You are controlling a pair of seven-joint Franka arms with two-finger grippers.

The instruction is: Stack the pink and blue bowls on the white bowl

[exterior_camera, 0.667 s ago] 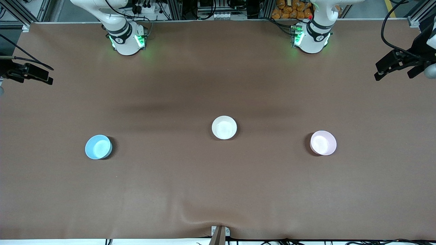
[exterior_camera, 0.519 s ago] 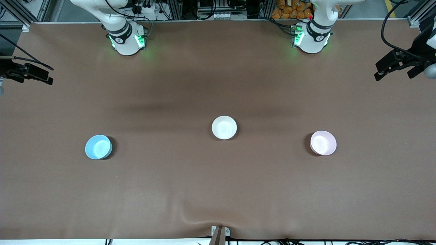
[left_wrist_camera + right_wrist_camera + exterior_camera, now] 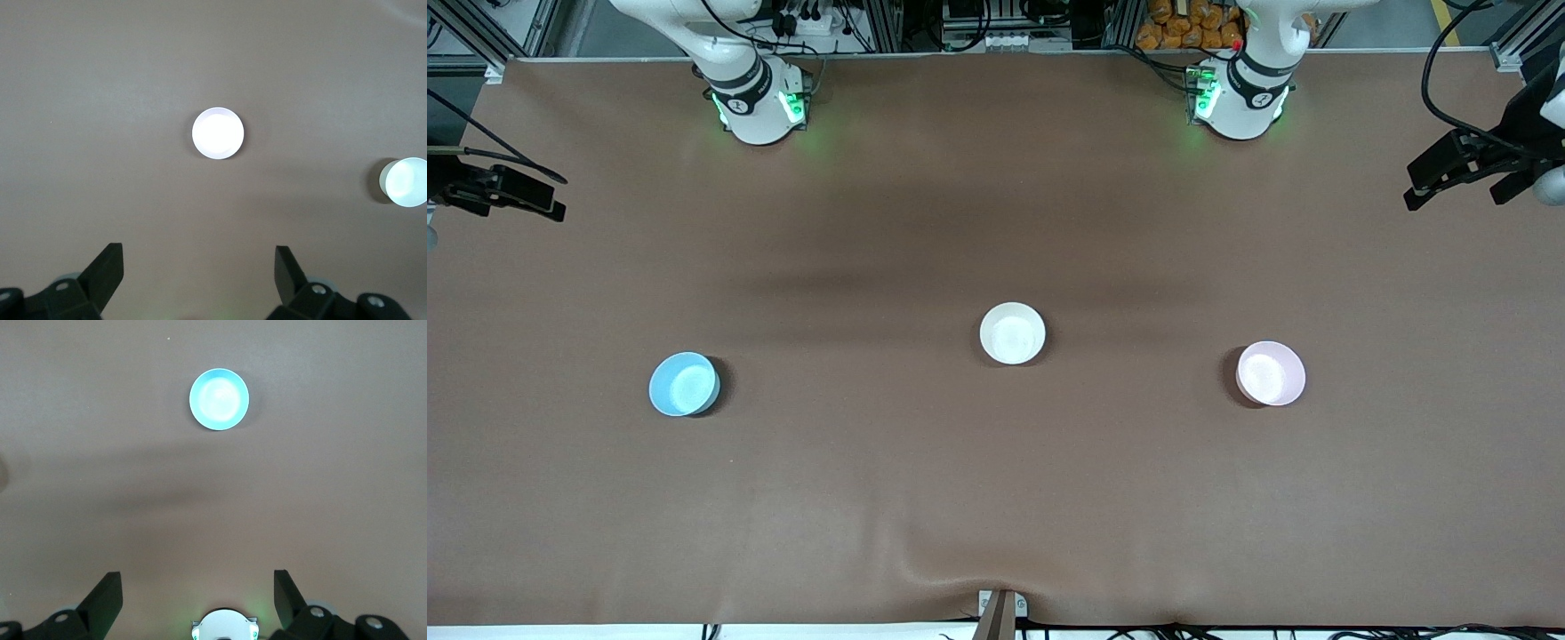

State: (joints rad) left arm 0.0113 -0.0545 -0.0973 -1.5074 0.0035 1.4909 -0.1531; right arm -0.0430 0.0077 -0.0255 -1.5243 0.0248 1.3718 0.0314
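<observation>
**A:** Pink bowl (image 3: pixel 1271 373) sits at 3 o'clock from the white bowl (image 3: pixel 1012 333), blue bowl (image 3: pixel 684 384) at 9, all well apart.

**B:** Yep. Left gripper (image 3: pixel 197 267) and right gripper (image 3: pixel 197 587) hang high over the table (image 3: pixel 996 498), spread wide, empty. I'd come straight down and pinch one rim.

A robotics lab or test cell is shown — not a home or kitchen. Two white arm bases (image 3: pixel 758 105) (image 3: pixel 1240 100) with green status lights are bolted along one edge of a wide table (image 3: pixel 996 498) covered in a plain brown mat. Aluminium framing (image 3: pixel 463 27), bundled black cables (image 3: pixel 1449 80) and electrical gear are seen just past that edge, and the arms' black grippers hang over both ends of the table. Only three small bowls — blue (image 3: pixel 684 384), white (image 3: pixel 1012 333), pink (image 3: pixel 1271 373) — are set out, well apart, on the mat.
</observation>
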